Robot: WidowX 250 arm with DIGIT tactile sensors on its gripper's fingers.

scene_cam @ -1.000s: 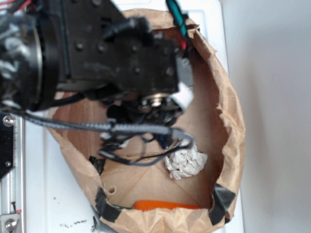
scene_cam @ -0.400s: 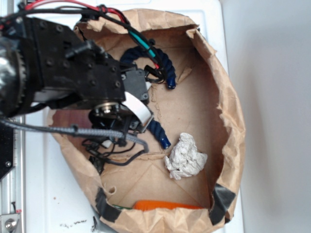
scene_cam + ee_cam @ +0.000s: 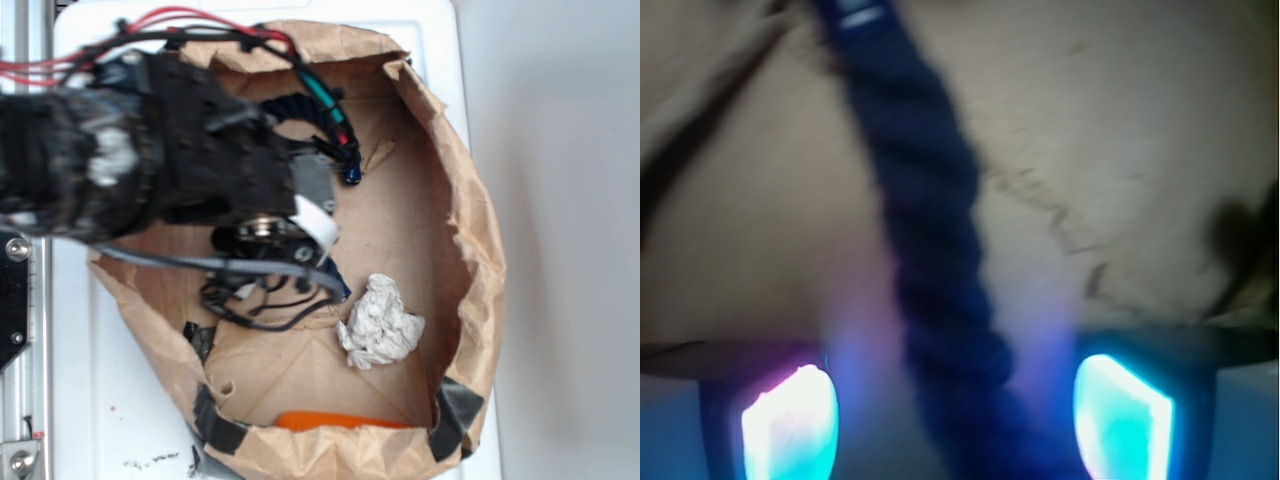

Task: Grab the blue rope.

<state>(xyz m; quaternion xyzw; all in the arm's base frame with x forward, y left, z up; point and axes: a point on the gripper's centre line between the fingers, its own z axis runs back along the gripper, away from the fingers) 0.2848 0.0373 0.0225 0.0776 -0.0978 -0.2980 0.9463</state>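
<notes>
Lining the whole work area, the crumpled brown paper bag (image 3: 470,230) stands open at the top, its raised walls keeping the loose items corralled. Over its left half the black arm (image 3: 150,170) reaches down, hiding most of the blue rope (image 3: 940,290), whose glossy end (image 3: 352,175) peeks out beside the wiring. Seen from the wrist, the gripper (image 3: 955,410) straddles that rope, its two glowing fingers (image 3: 790,420) spread wide on either side and not yet pinching, apparently lined up to close. Nearby sits a white paper wad (image 3: 380,322), untouched.

Navy twisted blue rope (image 3: 940,300), brown paper bag (image 3: 480,250).
</notes>
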